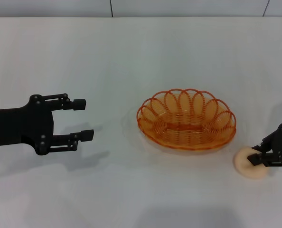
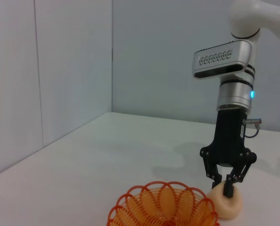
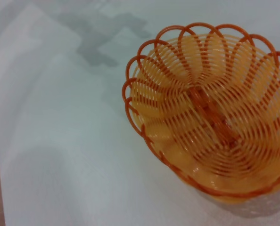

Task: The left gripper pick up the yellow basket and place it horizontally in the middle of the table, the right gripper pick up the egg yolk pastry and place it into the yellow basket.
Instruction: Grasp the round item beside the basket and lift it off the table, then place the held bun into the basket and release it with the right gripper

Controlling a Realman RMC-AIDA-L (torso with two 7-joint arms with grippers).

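The yellow basket (image 1: 187,119) lies lengthwise mid-table (image 1: 131,57); my left gripper (image 1: 82,118) hangs wide, clear of it. My right gripper (image 1: 255,154) straddles the egg yolk pastry (image 1: 249,164), jaws narrow; lift and transfer are not yet done.

Black two-fingered claws (image 1: 81,118); white-silver arm, blue light.

Robot test lab, plain white table (image 1: 131,47), bare pale partition walls (image 2: 74,61) (no household furnishings visible)

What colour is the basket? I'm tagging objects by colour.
Orange-yellow translucent wire with a looped rim; the basket shows best in the right wrist view.
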